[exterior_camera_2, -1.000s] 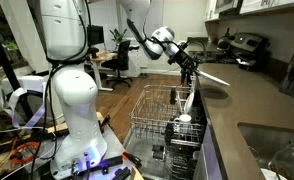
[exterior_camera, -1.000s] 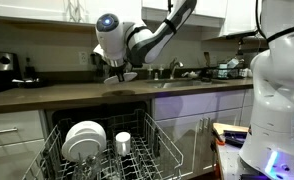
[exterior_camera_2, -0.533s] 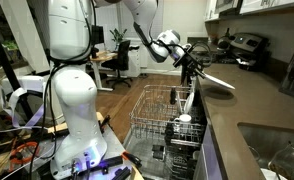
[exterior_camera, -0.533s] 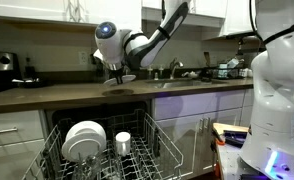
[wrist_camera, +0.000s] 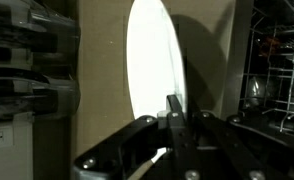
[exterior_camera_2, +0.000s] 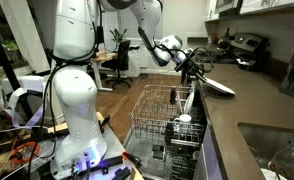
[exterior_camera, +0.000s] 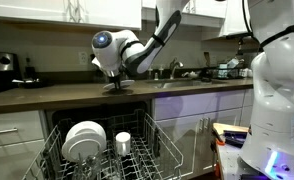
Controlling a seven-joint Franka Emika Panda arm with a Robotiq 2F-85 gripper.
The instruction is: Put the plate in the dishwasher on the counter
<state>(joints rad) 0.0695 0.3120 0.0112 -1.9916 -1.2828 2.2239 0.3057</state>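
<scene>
1. In an exterior view facing the cabinets, the gripper [exterior_camera: 114,80] sits low over the counter [exterior_camera: 47,95], right above the open dishwasher [exterior_camera: 97,150]. A pair of plates [exterior_camera: 84,140] and a cup [exterior_camera: 123,141] are in the rack. The plate being carried is hard to pick out from here.
2. In an exterior view down the counter, the plate [exterior_camera_2: 220,85] sticks out from the gripper [exterior_camera_2: 199,72], tilted, over the dark slab [exterior_camera_2: 257,110]. Can't tell if its low edge touches.
3. Wrist view: the fingers are clamped on the rim of the plate [wrist_camera: 152,65], with brown counter [wrist_camera: 102,85] behind it.
4. My read is that this is the set-down step. Next it needs to level the plate, get it flat on the counter well back from the front edge, then let go and lift off without dragging it.
</scene>
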